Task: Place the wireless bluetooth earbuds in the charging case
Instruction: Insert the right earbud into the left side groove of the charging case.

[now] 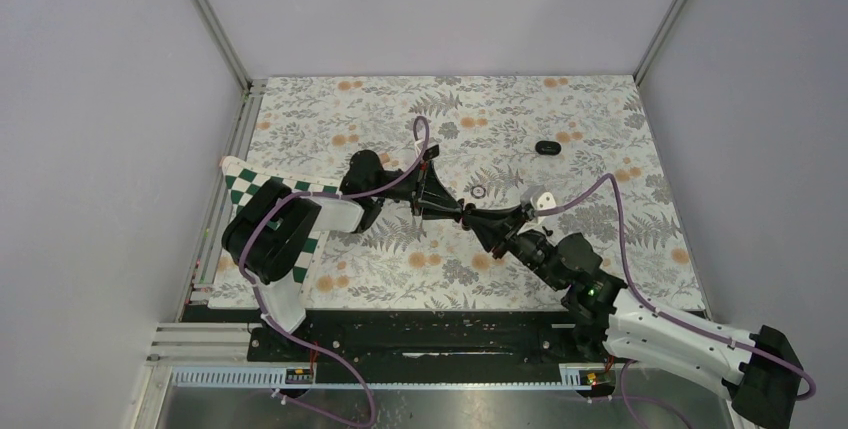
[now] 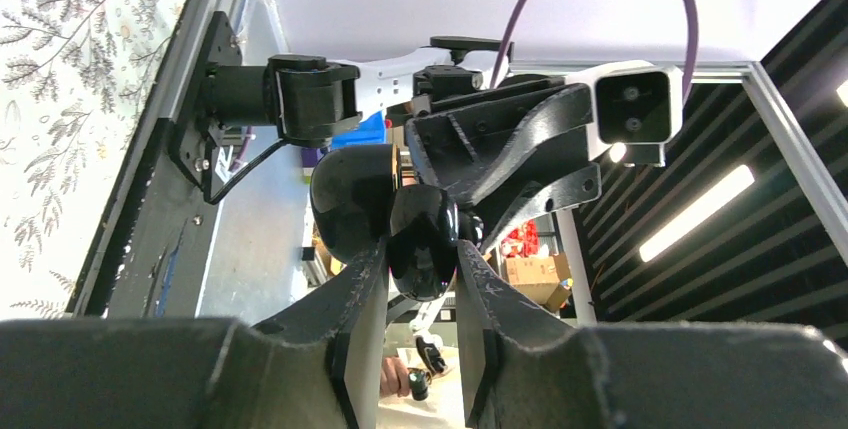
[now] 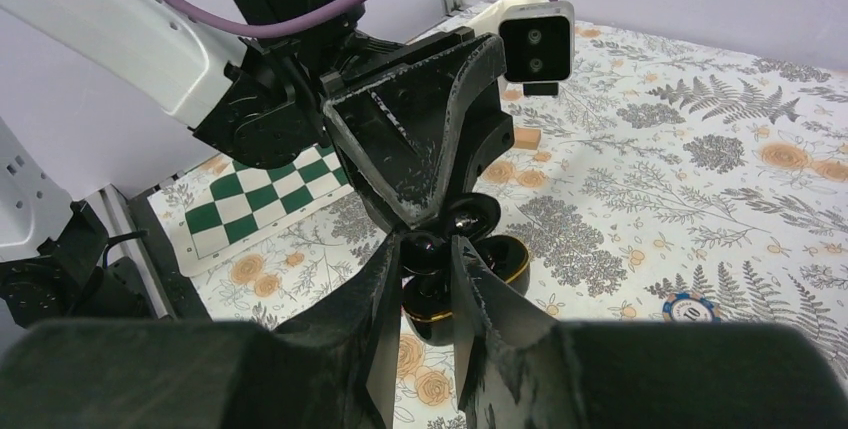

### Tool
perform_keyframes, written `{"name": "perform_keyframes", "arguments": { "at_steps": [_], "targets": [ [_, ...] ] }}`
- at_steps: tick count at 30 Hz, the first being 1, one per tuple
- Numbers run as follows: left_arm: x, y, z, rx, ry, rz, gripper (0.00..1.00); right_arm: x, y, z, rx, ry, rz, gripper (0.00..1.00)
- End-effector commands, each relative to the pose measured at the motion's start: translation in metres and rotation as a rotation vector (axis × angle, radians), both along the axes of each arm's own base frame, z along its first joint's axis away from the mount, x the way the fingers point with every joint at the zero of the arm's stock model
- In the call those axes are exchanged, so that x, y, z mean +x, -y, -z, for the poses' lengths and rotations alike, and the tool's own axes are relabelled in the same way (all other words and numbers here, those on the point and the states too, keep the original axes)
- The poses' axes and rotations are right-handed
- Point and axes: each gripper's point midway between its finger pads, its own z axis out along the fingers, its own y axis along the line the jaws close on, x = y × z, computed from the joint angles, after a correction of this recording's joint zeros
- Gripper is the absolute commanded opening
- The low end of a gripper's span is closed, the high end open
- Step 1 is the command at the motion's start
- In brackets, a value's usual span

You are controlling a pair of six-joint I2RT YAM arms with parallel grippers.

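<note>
- Black glossy bud is pinched in the right claw, with the jaws nearly together on it.
- Left claw is clamped on the case, which is black with a gold rim showing, so it looks open to me.
- Both claws meet tip to tip above the tabletop, about midway between its left and right edges and a bit closer to the near edge.
- Bud is right up against the case, but I can't tell if it's seated or just touching.
- Small black oval lies toward the far right corner, too small to say what it is.
- Chip lies flat near the claws.
- Checkered mat sits at the left edge, partly under the left arm.
</note>
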Motion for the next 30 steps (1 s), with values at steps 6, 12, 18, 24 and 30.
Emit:
{"name": "perform_keyframes", "arguments": {
  "at_steps": [6, 12, 18, 24, 30],
  "targets": [
    [-0.008, -0.005, -0.031, -0.125, 0.092, 0.0, 0.0, 0.003, 0.012, -0.023, 0.073, 0.053, 0.054, 0.0],
    [-0.008, -0.006, -0.028, -0.122, 0.091, -0.004, 0.0, 0.005, 0.015, -0.027, 0.051, 0.076, 0.072, 0.0],
    [-0.008, -0.006, -0.028, -0.12, 0.088, -0.007, 0.0, 0.003, 0.005, -0.028, 0.034, 0.078, 0.027, 0.0],
    [-0.007, -0.005, -0.028, -0.117, 0.081, -0.011, 0.0, -0.002, -0.004, -0.027, 0.013, 0.075, -0.022, 0.0],
    [-0.006, -0.005, -0.026, -0.114, 0.073, -0.011, 0.0, -0.007, -0.013, -0.017, -0.031, 0.046, -0.079, 0.0]
  ]
}}
